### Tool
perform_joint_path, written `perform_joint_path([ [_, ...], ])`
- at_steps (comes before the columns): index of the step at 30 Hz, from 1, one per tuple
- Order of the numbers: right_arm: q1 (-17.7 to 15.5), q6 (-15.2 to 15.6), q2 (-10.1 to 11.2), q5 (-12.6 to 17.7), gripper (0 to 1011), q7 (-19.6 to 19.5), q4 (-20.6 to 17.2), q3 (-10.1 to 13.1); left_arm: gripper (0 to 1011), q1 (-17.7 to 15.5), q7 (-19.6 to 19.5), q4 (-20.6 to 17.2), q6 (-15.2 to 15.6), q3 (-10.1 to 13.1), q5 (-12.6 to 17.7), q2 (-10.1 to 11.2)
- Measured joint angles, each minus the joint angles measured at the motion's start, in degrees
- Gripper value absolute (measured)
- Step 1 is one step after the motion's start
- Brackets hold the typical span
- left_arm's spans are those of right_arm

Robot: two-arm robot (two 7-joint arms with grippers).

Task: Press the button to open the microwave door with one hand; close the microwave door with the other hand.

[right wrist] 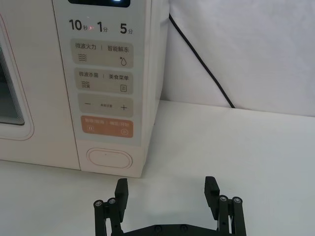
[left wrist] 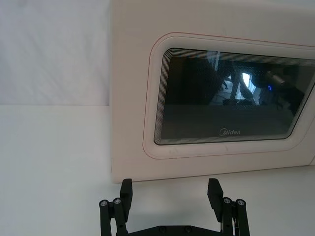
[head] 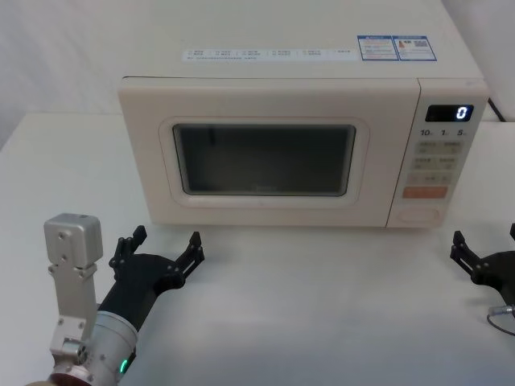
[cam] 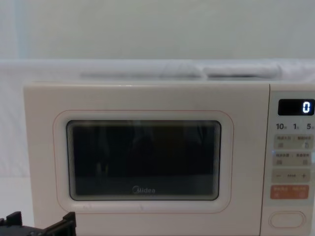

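The cream microwave stands at the back of the white table with its door shut flush; the dark window carries a "Midea" logo. The pill-shaped button sits at the bottom of the control panel, under the orange key. My left gripper is open, low over the table in front of the door's left lower corner, touching nothing. Open too, my right gripper hovers right of the panel, a short way in front of the button.
The display reads 0. A black power cable runs down behind the microwave's right side. Bare white table lies in front of the microwave, between the two arms.
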Motion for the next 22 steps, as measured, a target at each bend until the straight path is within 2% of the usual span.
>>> perform_joint_path([
  [22, 0.0, 0.0, 0.0, 0.0, 1002, 0.0, 0.0, 0.0, 1001, 0.0, 0.0, 0.0, 0.0, 0.0, 0.0, 0.0],
])
